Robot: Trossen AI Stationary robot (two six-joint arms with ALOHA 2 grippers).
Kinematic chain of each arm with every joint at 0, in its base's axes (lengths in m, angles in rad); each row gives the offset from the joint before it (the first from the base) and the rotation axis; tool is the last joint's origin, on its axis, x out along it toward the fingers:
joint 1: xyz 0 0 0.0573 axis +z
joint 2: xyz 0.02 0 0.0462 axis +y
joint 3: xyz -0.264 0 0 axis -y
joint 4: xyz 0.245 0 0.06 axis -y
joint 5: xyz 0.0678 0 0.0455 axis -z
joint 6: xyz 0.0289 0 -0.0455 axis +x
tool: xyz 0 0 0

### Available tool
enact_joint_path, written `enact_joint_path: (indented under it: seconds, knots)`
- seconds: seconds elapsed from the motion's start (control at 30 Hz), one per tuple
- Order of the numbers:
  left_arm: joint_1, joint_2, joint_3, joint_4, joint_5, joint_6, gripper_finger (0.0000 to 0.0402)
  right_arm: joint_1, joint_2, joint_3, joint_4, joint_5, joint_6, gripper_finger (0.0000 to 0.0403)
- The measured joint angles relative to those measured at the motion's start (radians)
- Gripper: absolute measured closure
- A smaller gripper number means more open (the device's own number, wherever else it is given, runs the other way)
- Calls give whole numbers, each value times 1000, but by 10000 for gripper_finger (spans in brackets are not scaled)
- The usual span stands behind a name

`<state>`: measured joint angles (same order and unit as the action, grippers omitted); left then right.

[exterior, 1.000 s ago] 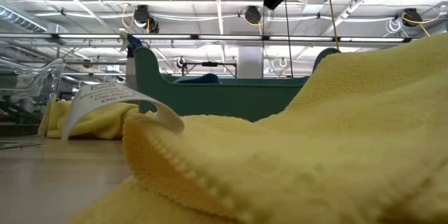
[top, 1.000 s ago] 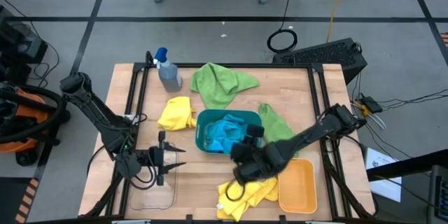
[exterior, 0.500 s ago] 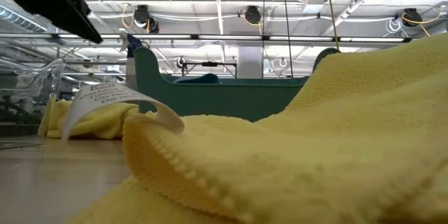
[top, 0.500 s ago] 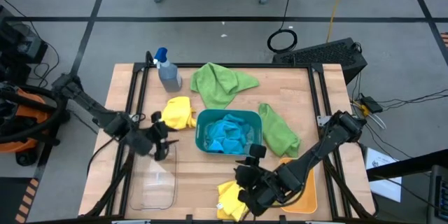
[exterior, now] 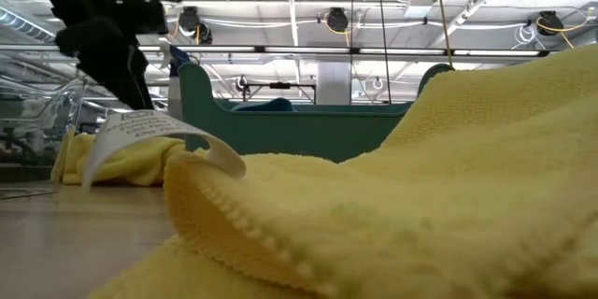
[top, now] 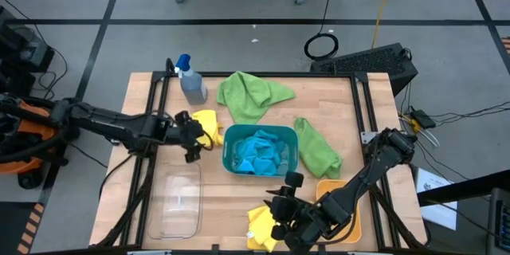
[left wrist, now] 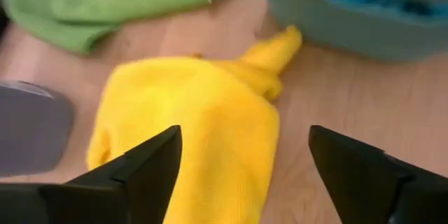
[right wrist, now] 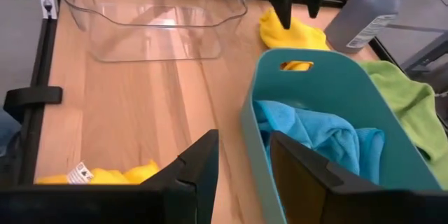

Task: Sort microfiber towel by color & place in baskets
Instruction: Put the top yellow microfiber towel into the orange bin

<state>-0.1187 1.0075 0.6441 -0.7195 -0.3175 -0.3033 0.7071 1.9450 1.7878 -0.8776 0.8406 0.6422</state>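
One yellow towel (top: 205, 126) lies bunched on the table left of the teal basket (top: 231, 159), which holds blue towels (top: 259, 151). My left gripper (top: 194, 137) hangs open just above this towel (left wrist: 196, 119), one finger over each side of it. A second yellow towel (top: 261, 227), with a white tag (exterior: 140, 131), lies at the near edge. My right gripper (top: 280, 221) hovers over it, open by a narrow gap (right wrist: 241, 175), nothing between its fingers. Two green towels (top: 251, 94) (top: 317, 150) lie spread on the table.
The clear basket (top: 175, 207) stands at the near left. The orange basket (top: 353, 225) sits at the near right, partly under my right arm. A grey spray bottle with a blue top (top: 191, 80) stands at the far left. Black frame rails run along both table sides.
My left gripper has swung from over the clear basket toward the far edge, tipping down over the yellow towel beside the teal basket. My right gripper has drawn back from the teal basket toward the near edge, over the other yellow towel.
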Motion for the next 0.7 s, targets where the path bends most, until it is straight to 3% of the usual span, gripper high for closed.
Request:
enact_joint_path:
  seconds: [0.27,0.4,0.7]
  knots:
    - [85,157,0,11,59,80,93,9,0,0,36,2,-3,282]
    - [112,231,0,14,97,102,128,10,0,0,40,2,-6,282]
    - [156,348,0,75,81,163,215,15,34,0,119,-2,-99,282]
